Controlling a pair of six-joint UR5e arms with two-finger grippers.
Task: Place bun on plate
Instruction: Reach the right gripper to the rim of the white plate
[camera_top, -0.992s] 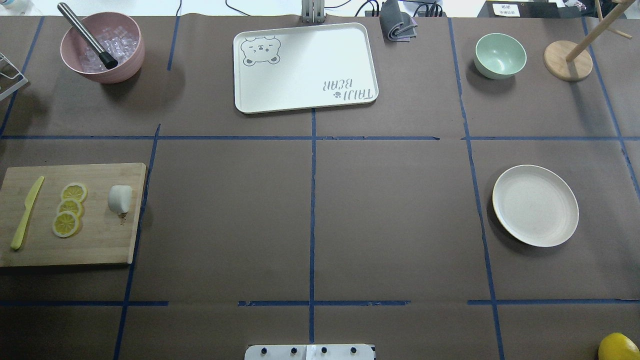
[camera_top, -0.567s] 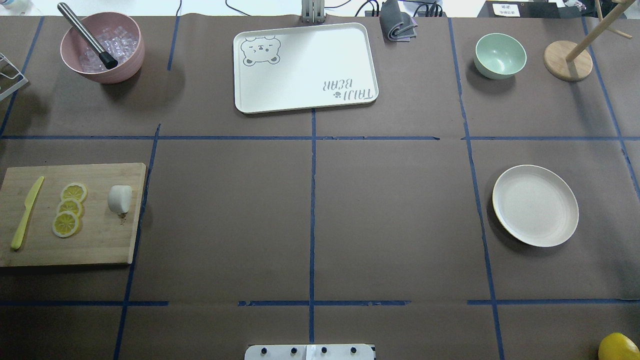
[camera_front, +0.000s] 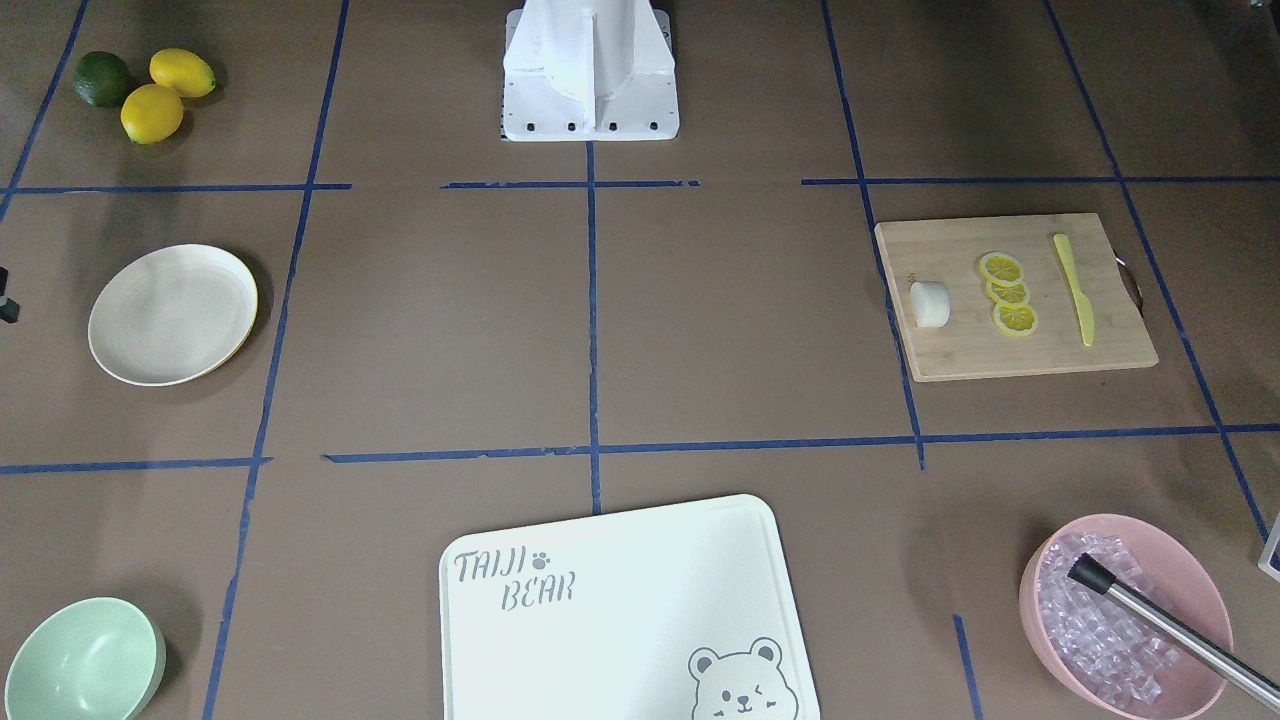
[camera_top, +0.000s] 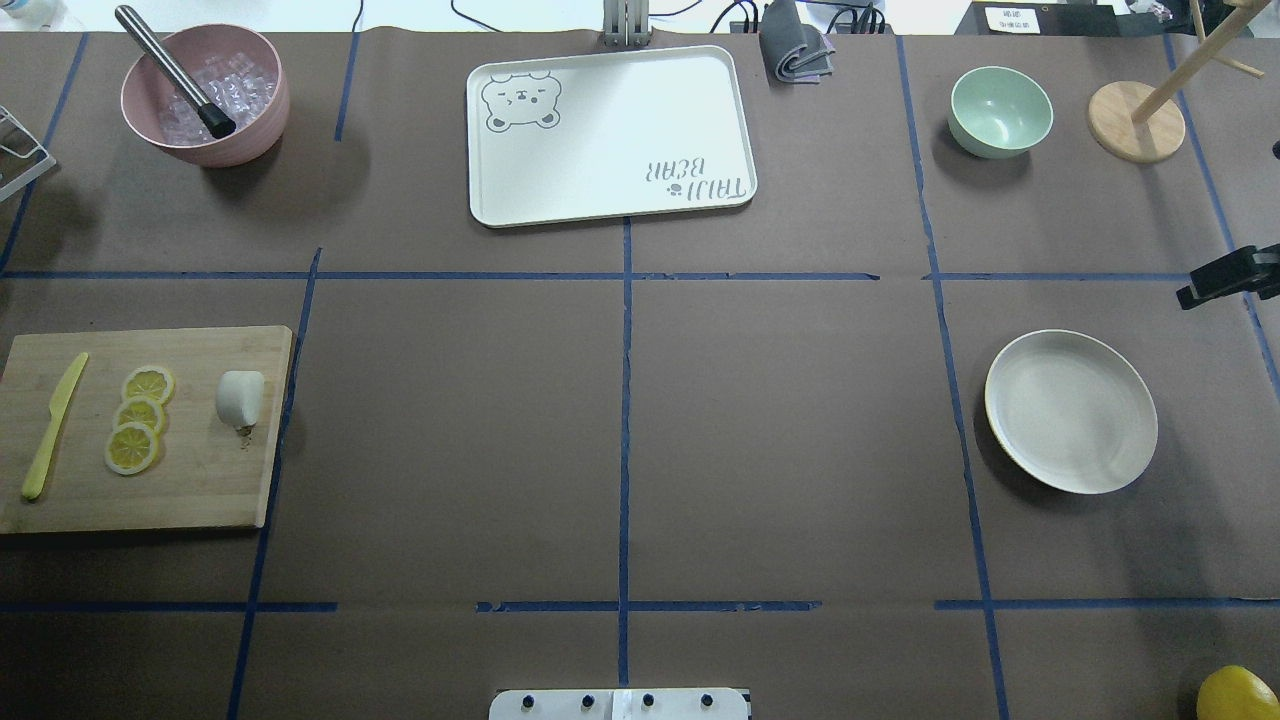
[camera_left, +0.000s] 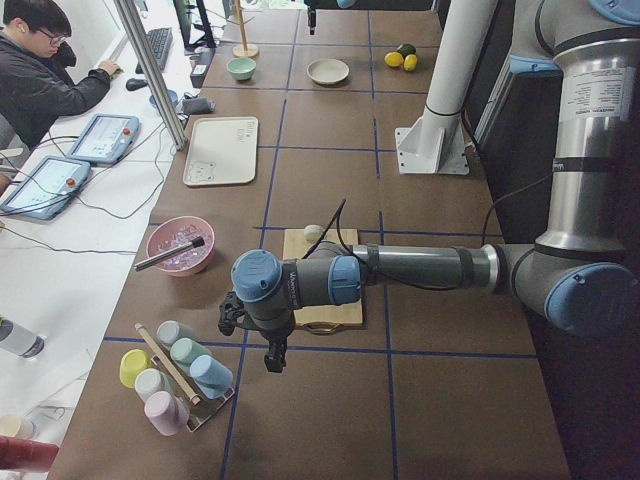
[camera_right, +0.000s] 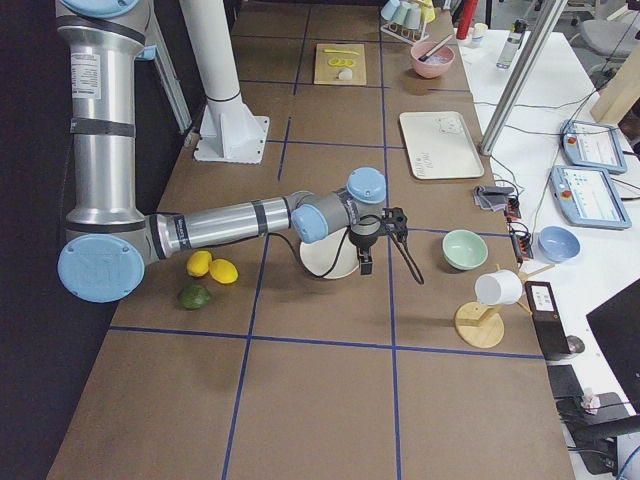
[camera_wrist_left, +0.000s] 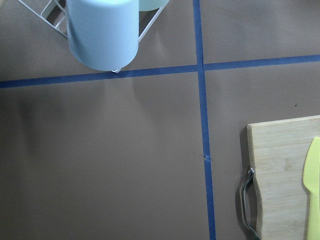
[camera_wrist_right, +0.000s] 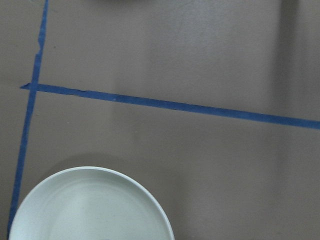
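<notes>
Lying at the 3 o'clock end of the cutting board (camera_top: 200, 480), the bun (camera_top: 240, 397) sits just beside the lemon slices (camera_top: 138, 418), untouched (task not started, I judge). The plate (camera_top: 1070, 410) is bare at the table's 3 o'clock in the overhead view, well apart from the bun at 9 o'clock. That split probably explains one arm near each. The left gripper (camera_left: 270, 355) hangs over bare table off the board's 9 o'clock end. The right gripper (camera_top: 1228, 274) hovers at the plate's 1 o'clock. Neither touches anything. How far open: cannot tell for either.

The brown table (camera_top: 800, 420) bears a cutting board (camera_top: 200, 480), plate (camera_top: 1070, 411), tray (camera_top: 610, 140), pink bowl (camera_top: 255, 135) and green bowl (camera_top: 1000, 105).
</notes>
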